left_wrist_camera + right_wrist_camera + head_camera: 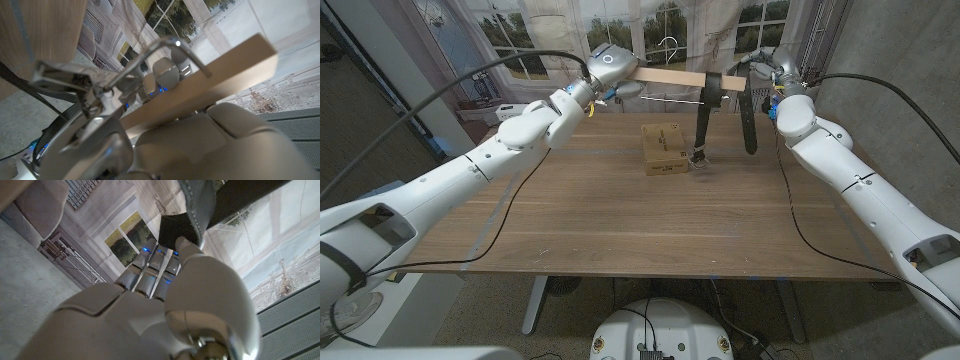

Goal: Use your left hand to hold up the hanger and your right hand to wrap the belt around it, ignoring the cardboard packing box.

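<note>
Left hand (pixel 610 66) grips one wooden hanger (pixel 672 79) by its left end, holding it level in the air above the table's (pixel 600 220) far edge. One cardboard packing box (pixel 663 147) sits on the table near that far edge, below the hanger. One dark belt (pixel 704 112) drapes over the hanger's right end, both ends hanging down. Right hand (pixel 767 66) pinches the belt beside the hanger.
</note>
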`<action>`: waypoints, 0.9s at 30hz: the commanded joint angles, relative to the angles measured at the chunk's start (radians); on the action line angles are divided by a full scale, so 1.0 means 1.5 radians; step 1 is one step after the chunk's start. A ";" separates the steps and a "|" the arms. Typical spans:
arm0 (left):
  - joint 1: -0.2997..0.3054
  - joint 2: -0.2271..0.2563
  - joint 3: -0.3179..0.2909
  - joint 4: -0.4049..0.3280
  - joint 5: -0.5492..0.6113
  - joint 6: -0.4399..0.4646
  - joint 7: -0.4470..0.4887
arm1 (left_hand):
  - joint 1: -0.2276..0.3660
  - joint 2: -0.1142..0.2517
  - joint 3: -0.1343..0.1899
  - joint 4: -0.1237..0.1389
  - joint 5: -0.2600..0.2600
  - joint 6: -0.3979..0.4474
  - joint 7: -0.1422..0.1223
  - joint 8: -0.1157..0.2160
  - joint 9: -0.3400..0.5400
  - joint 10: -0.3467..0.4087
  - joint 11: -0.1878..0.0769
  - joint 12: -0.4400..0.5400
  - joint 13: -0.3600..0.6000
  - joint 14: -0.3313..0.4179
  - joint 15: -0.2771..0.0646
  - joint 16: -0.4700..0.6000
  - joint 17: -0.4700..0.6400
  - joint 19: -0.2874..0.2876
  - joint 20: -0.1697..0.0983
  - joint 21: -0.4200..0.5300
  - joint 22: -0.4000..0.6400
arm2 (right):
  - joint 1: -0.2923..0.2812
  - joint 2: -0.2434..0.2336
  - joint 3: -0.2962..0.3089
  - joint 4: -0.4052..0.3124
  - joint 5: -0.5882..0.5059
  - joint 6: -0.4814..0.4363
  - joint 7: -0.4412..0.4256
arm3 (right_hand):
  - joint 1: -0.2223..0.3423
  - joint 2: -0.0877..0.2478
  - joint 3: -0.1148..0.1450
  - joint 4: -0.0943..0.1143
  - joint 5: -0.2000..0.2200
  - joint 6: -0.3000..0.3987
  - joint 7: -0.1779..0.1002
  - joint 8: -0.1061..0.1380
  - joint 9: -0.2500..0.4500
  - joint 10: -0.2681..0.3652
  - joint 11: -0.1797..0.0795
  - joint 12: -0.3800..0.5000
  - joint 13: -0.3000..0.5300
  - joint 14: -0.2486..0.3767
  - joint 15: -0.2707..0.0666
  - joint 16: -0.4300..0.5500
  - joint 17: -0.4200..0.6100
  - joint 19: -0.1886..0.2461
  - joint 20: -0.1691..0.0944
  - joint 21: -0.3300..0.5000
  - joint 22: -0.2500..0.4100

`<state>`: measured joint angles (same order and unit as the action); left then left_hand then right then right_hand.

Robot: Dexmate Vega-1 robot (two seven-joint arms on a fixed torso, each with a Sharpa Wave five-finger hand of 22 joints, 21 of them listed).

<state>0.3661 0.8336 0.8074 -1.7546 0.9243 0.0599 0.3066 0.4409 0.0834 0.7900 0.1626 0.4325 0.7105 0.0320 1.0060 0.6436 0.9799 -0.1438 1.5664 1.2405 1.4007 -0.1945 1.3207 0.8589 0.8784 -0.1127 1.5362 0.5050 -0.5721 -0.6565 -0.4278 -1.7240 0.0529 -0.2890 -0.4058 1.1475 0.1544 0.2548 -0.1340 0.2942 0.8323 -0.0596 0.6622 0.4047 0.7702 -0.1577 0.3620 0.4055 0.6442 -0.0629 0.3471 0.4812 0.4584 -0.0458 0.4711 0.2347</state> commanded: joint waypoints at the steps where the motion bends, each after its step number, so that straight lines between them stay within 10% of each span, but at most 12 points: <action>1: -0.013 -0.022 0.020 0.020 -0.015 -0.001 -0.020 | -0.004 0.002 0.002 0.000 0.004 -0.013 0.018 0.003 0.000 0.003 -0.002 0.003 0.000 -0.001 0.000 0.001 -0.001 0.003 -0.043 0.003 0.003 | 0.056 0.002 -0.023 -0.032 -0.051 0.002 0.049 | 0.004 -0.002 -0.016 0.015 0.004 -0.003 -0.005 0.002 0.003 -0.001 -0.007 0.000 0.003 0.007 -0.110 -0.006 0.000 -0.003 -0.035 0.006 0.003; 27: -0.048 -0.067 0.058 0.057 -0.013 0.063 -0.085 | -0.005 0.004 0.003 -0.001 0.004 -0.015 0.019 0.011 -0.007 0.003 -0.001 0.004 0.000 -0.001 -0.001 0.004 -0.003 0.003 -0.042 0.003 0.002 | 0.011 0.033 0.008 -0.121 -0.144 0.168 0.023 | -0.005 0.016 -0.013 0.038 0.007 -0.019 0.004 0.031 0.046 -0.003 0.001 -0.001 0.023 0.004 -0.110 -0.016 0.008 -0.011 -0.021 0.023 0.001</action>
<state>0.3198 0.7602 0.8669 -1.6990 0.8967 0.1277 0.2010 0.4370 0.0873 0.7903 0.1629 0.4324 0.7050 0.0347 1.0174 0.6343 0.9835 -0.1410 1.5664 1.2405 1.3972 -0.1911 1.3248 0.8546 0.8784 -0.1128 1.5362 0.5052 -0.5239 -0.6151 -0.4489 -1.8416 -0.1244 -0.1052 -0.3806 1.1367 0.1760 0.2674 -0.1213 0.3020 0.7978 -0.0573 0.7009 0.4663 0.7577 -0.1558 0.3549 0.4340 0.6463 -0.0611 0.3247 0.4897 0.4427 -0.0481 0.4995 0.2345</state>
